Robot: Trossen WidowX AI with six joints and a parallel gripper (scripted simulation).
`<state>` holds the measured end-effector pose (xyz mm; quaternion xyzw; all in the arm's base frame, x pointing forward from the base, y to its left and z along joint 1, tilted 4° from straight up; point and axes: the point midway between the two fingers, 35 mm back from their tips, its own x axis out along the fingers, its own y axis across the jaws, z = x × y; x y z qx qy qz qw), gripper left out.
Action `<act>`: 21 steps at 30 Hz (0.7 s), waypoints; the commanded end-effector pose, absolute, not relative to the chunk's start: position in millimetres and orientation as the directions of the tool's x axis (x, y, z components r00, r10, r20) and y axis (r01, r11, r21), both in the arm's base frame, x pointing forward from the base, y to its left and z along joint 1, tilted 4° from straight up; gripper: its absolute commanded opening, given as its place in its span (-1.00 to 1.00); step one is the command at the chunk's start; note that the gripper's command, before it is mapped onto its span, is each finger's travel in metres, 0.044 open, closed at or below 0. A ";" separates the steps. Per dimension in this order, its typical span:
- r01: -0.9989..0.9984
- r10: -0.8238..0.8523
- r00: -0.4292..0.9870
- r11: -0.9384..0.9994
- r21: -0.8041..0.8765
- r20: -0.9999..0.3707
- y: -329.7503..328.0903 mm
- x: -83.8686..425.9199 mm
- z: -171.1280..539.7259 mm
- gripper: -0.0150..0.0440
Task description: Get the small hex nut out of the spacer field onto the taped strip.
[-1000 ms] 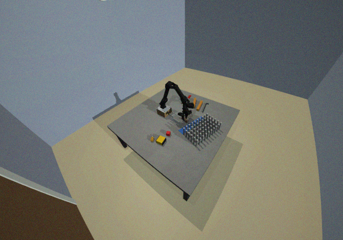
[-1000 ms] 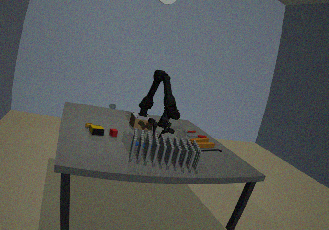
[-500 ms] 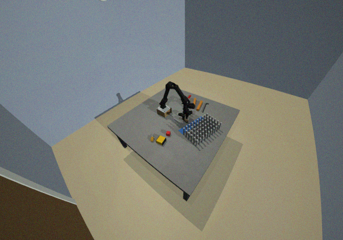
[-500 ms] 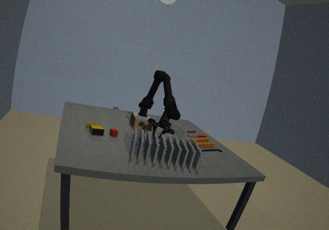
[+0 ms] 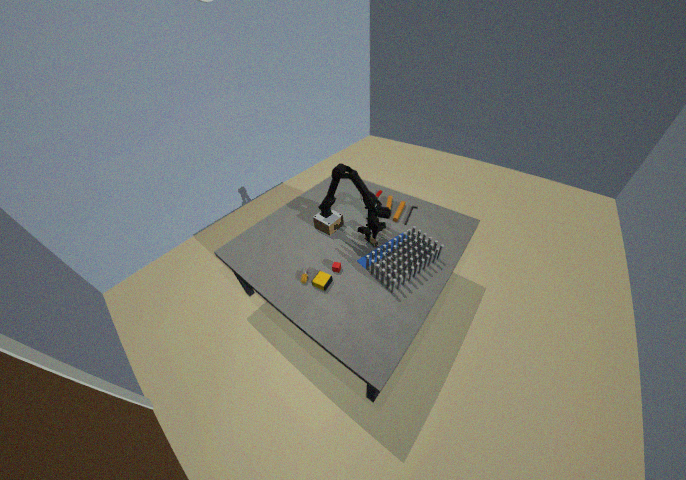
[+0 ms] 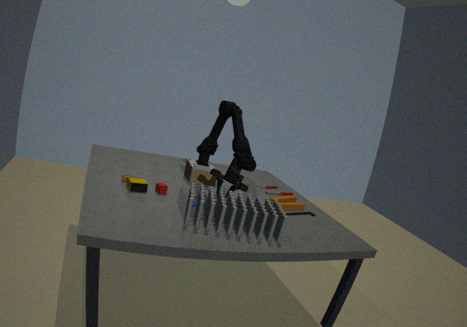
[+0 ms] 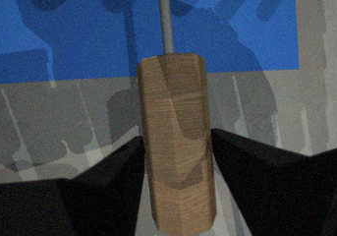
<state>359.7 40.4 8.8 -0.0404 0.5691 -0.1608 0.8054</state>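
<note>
Leftmost, on the grey table (image 5: 298, 249) (image 6: 137, 215): 1 yellow-and-black block (image 5: 322, 280) (image 6: 137, 184), 1 red cube (image 5: 336, 266) (image 6: 161, 188). Centre: 1 gripper (image 5: 372, 234) (image 6: 224, 191) (image 7: 177, 139), pinching 1 wooden-handled tool (image 7: 176, 143), its metal shaft over the blue strip (image 5: 363, 262) (image 6: 199, 205) (image 7: 254, 39). Advised: align the shaft with 1 gap, enter slowly, draw straight back. Right: standing spacers (image 5: 403, 257) (image 6: 242, 212); hex nut, 1, presumably among them, not discernible. Far right: 2 orange bars (image 5: 399, 211) (image 6: 293, 206), 1 dark hooked rod (image 5: 410, 214) (image 6: 299, 213). Room: blue-grey walls, tan floor.
</note>
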 end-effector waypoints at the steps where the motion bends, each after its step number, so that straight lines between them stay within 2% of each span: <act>1: 0.211 -0.304 0.304 0.946 -0.247 -0.903 40.4 363.5 10.0 -0.49; 21: 0.212 -0.304 0.305 0.946 -0.247 -0.903 37.8 375.5 11.3 -0.49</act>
